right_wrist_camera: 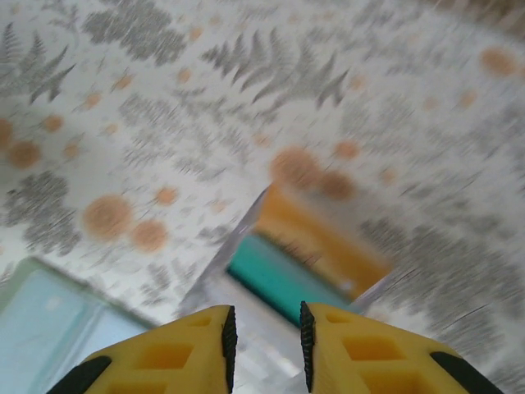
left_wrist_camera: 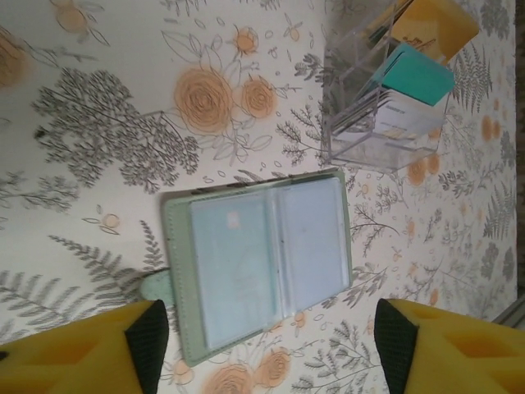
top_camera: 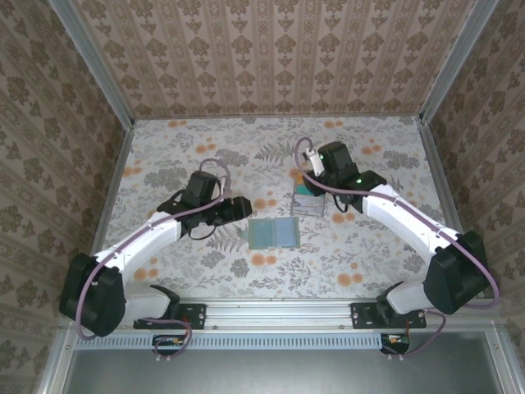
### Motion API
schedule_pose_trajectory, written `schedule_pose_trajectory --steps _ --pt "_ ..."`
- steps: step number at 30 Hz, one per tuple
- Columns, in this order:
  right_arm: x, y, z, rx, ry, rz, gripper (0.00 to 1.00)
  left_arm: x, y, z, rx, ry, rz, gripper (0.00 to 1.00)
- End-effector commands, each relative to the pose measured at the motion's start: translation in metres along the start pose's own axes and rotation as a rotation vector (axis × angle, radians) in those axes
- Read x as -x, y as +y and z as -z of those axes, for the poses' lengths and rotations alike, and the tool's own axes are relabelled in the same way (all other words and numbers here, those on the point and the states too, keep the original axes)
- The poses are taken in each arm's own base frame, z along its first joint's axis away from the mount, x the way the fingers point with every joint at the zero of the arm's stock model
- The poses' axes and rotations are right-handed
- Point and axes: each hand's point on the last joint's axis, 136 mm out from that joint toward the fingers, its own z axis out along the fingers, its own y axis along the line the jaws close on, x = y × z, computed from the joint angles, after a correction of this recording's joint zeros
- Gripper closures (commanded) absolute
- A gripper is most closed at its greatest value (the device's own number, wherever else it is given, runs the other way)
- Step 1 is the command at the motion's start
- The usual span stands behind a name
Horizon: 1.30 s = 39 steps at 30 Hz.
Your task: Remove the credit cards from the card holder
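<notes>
One card holder [left_wrist_camera: 262, 263] lies open and flat, mid-table. Beside it is one clear stand [left_wrist_camera: 369, 141] with three credit cards upright: orange [left_wrist_camera: 435, 25], teal [left_wrist_camera: 418, 75], pale [left_wrist_camera: 406, 116]. The left gripper [left_wrist_camera: 268, 341] hangs over the holder, jaws wide, empty. The right gripper [right_wrist_camera: 264, 336] is above the stand, jaws narrow, nothing between. One floral tabletop [top_camera: 205, 148], patterned walls [top_camera: 271, 49] on three sides.

Soft, even light with faint shadows; the right wrist view is smeared by motion blur.
</notes>
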Motion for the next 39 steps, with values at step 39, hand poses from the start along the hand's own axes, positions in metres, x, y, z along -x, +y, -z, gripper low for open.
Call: schedule_pose_trajectory --steps 39 --pt "-0.166 0.086 -0.072 0.017 0.363 -0.473 0.75 -0.055 0.022 -0.079 0.088 0.294 0.008 0.62"
